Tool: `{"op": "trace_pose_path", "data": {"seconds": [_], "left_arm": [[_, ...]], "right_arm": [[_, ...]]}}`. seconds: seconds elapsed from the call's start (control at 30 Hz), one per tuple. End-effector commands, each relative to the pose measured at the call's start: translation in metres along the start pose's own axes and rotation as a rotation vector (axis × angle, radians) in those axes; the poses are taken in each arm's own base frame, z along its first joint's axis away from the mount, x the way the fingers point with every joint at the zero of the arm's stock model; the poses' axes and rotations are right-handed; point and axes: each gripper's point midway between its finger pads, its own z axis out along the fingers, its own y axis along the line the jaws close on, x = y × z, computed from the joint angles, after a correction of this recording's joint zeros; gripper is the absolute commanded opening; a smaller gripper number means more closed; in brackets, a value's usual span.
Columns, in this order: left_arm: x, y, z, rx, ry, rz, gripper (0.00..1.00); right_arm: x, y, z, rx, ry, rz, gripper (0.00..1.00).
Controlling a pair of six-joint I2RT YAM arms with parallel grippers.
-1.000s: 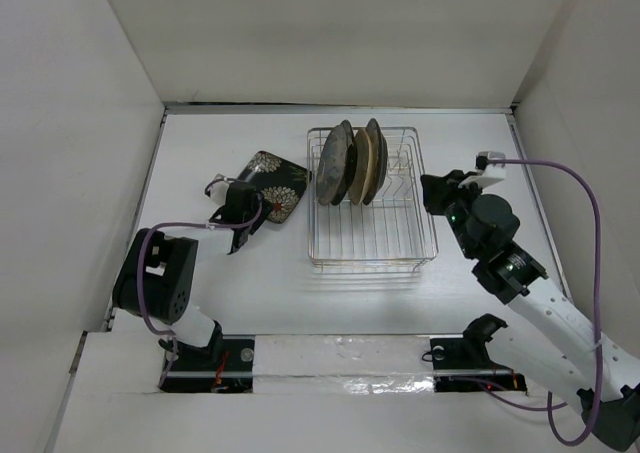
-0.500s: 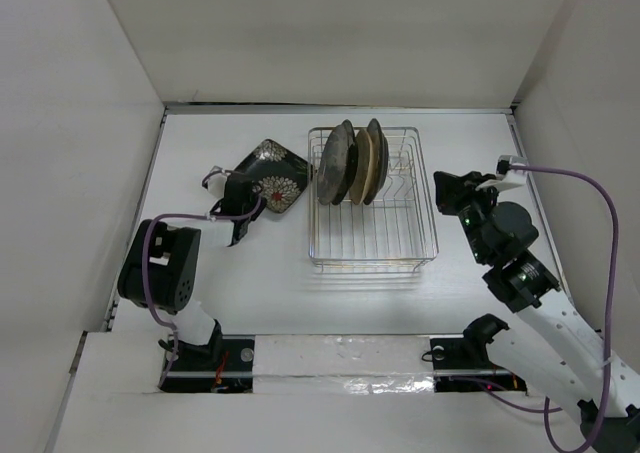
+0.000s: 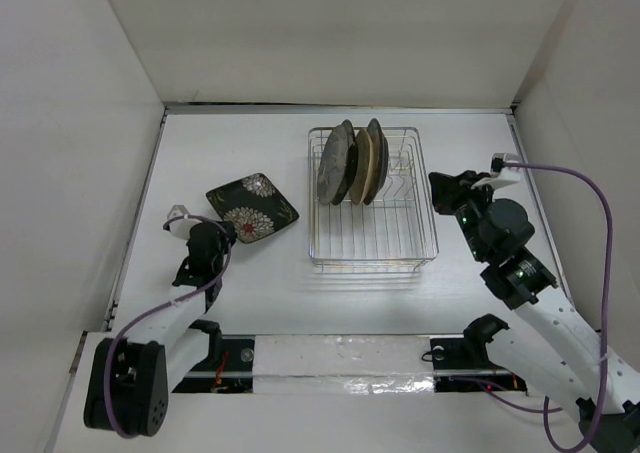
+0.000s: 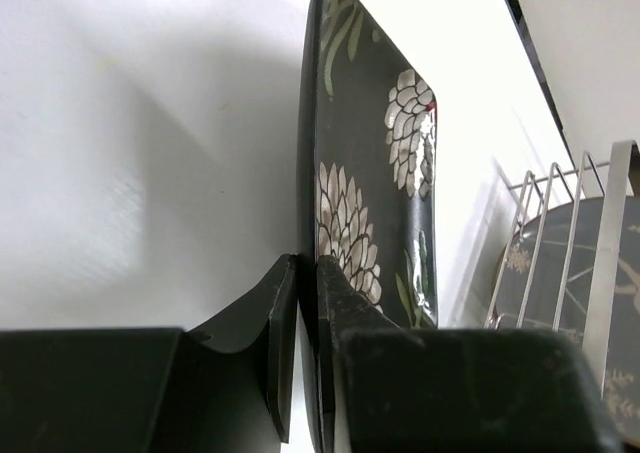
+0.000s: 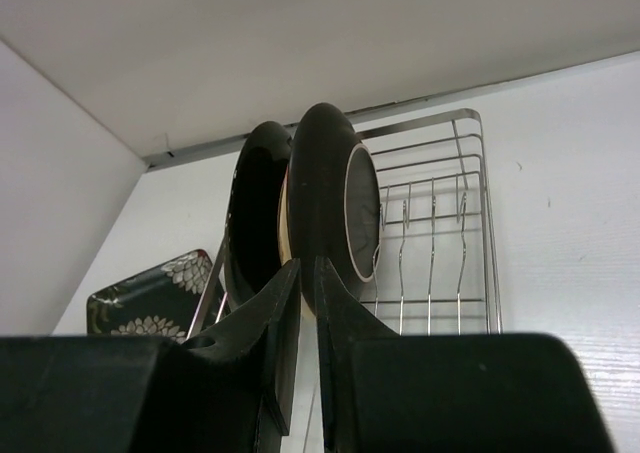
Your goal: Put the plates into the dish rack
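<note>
The black square plate with white flowers (image 3: 255,206) lies left of the dish rack (image 3: 372,235). My left gripper (image 3: 222,231) is shut on its near-left rim. In the left wrist view the plate (image 4: 372,163) runs edge-on away from the gripper (image 4: 308,298), its rim pinched between the fingers (image 4: 281,318). Other plates (image 3: 350,163) stand upright in a tight row at the far end of the rack. My right gripper (image 3: 440,185) hovers just right of the rack, shut and holding nothing. In the right wrist view its jaws (image 5: 308,288) point at the racked plates (image 5: 325,188).
The near half of the rack (image 5: 432,233) holds only bare prongs. White walls close in the table on the left, back and right. The right arm's purple cable (image 3: 585,233) loops beside the right wall.
My left gripper closed on the black square plate's rim and drew back toward the near left, taking the plate with it away from the rack. The right gripper shifted only slightly.
</note>
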Motion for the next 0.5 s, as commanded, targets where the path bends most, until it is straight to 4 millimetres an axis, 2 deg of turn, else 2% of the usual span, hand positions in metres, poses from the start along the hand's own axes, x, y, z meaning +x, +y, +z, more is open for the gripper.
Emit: {"op": "trace_pose_path", "data": {"seconds": [0.0, 0.07, 0.13, 0.17, 0.2, 0.23, 0.47], "left_arm": [[-0.048, -0.056, -0.017, 0.202, -0.157, -0.048, 0.0], [-0.05, -0.059, -0.023, 0.218, -0.157, -0.041, 0.0], [-0.056, -0.066, -0.032, 0.255, -0.169, -0.046, 0.0], [-0.058, -0.069, -0.036, 0.265, -0.176, -0.039, 0.0], [-0.061, -0.07, -0.039, 0.271, -0.183, -0.035, 0.0], [-0.065, -0.072, -0.044, 0.277, -0.194, -0.035, 0.0], [-0.089, -0.084, -0.066, 0.325, -0.255, -0.031, 0.0]], "right_arm": [[-0.006, 0.013, 0.002, -0.052, -0.012, 0.012, 0.16], [-0.007, 0.018, 0.004, -0.072, -0.001, 0.007, 0.16], [0.004, 0.029, 0.007, -0.112, 0.044, -0.009, 0.2], [0.008, 0.036, 0.008, -0.136, 0.061, -0.015, 0.25], [0.01, 0.042, 0.008, -0.159, 0.077, -0.022, 0.34], [0.02, 0.049, 0.01, -0.177, 0.108, -0.032, 0.37], [0.039, 0.079, 0.013, -0.271, 0.167, -0.017, 0.42]]}}
